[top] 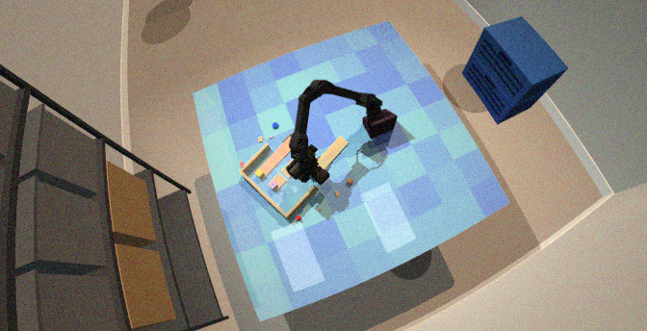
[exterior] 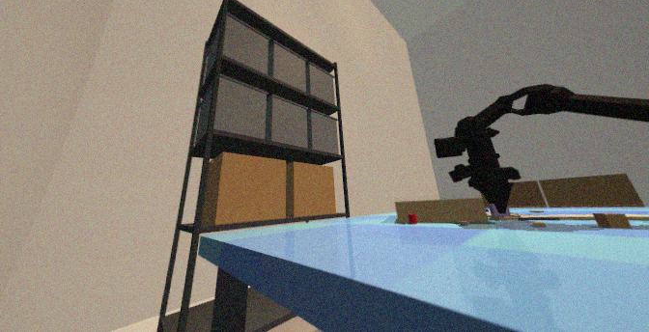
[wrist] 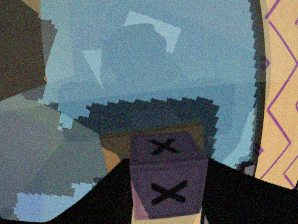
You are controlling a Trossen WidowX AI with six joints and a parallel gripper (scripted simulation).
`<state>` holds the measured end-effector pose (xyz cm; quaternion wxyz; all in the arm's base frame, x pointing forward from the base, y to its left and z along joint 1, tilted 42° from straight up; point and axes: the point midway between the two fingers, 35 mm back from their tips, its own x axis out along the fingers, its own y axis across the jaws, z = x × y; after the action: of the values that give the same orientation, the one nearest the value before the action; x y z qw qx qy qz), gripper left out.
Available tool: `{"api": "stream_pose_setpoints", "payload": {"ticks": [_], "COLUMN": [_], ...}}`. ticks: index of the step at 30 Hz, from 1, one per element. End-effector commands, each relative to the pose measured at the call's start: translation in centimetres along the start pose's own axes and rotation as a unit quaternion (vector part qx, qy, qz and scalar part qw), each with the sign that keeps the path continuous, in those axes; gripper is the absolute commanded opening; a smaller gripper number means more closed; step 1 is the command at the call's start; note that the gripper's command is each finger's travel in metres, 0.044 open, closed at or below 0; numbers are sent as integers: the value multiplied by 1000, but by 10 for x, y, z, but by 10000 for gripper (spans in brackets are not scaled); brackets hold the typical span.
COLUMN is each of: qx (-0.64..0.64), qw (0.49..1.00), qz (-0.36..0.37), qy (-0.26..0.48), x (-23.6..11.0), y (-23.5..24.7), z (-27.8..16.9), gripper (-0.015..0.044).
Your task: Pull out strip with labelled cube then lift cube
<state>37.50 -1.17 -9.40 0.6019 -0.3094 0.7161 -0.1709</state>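
Gripping upright labelled cube (wrist: 166,183)

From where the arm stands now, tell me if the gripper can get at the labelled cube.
Most likely yes. The gripper is shut on the purple cube marked with crosses; in the wrist view its dark fingers flank both sides, with the cube in between.
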Motion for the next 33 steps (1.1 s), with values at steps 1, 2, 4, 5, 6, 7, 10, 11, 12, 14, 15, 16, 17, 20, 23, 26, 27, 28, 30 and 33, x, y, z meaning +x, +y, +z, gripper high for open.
{"api": "stream_pose_setpoints", "payload": {"ticks": [1,2,4,5,6,7,10,11,12,14,15,16,17,20,23,26,27,28,30,33], "qx": [-5,-5,-4,-4,-4,-3,-2,-2,-2,-2,-2,-2,-2,-2,-2,-2,-3,-3,-2,-2], "qw": [1000,1000,1000,1000,1000,1000,1000,1000,1000,1000,1000,1000,1000,1000,1000,1000,1000,1000,1000,1000], "qz": [5,4,3,2,1,0,-2,-3,-4,-4,-4,-4,-4,-4,-4,-3,-3,-3,-3,-3], "qy": [-2,-2,-1,0,0,1,2,2,2,3,3,3,3,3,3,3,3,3,3,3], "x": [-11,-14,-20,-23,-26,-29,-37,-40,-41,-41,-41,-41,-41,-41,-41,-52,-59,-67,-76,-77], "y": [3,4,5,5,5,6,6,7,7,7,7,7,7,9,9,10,10,10,10,10], "z": [-10,-14,-23,-28,-32,-37,-51,-55,-58,-58,-59,-61,-64,-75,-80,-79,-79,-79,-80,-80], "gripper": [0,0,0,0,0,0,0,0,0,0,0,0,0,0,0,0,0,0,0,0]}}
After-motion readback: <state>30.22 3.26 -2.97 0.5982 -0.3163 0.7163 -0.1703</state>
